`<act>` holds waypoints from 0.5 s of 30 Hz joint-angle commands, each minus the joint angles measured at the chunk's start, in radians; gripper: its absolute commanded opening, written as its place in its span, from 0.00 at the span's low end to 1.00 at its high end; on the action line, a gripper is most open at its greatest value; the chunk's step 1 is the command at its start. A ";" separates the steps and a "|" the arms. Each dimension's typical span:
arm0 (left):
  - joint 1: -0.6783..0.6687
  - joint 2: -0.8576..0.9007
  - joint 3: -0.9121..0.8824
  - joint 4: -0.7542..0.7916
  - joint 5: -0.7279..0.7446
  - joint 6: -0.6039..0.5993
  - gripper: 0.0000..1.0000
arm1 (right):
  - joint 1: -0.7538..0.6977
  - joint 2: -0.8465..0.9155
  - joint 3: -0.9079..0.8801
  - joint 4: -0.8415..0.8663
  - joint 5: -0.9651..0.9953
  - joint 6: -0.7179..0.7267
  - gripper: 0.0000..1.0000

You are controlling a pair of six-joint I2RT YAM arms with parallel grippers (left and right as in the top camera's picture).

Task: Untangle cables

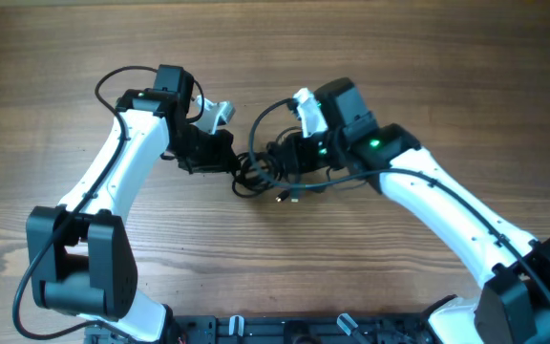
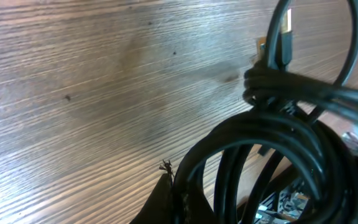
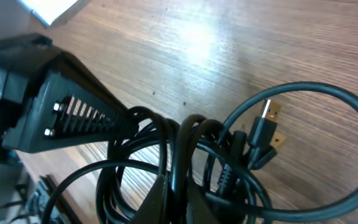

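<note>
Tangled black cables (image 1: 256, 178) held above wooden tabletop (image 1: 428, 57), left claw (image 1: 231, 159) clenched on their left side, right claw (image 1: 280, 158) clamped on their right

free: table (image 1: 399, 57), far half | blocked: cables (image 1: 259, 175) between left gripper (image 1: 229, 161); right gripper (image 1: 283, 158)

Inspection is finding nothing legible. No text, label, brand mark, number or sign is showing readably on the cables (image 1: 259, 170), on the arm housings or on the desk (image 1: 418, 48) in any of the three views.
</note>
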 commanded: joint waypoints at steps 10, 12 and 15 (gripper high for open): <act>0.002 0.011 0.005 0.010 -0.001 0.001 0.04 | -0.458 -0.006 0.015 0.011 -0.416 -0.022 0.04; 0.002 0.011 0.005 0.009 -0.001 0.001 0.04 | -0.541 -0.005 0.015 0.005 -0.423 -0.002 0.04; 0.002 0.011 0.005 0.009 -0.001 0.001 0.04 | -0.651 -0.005 0.015 -0.026 -0.419 -0.006 0.04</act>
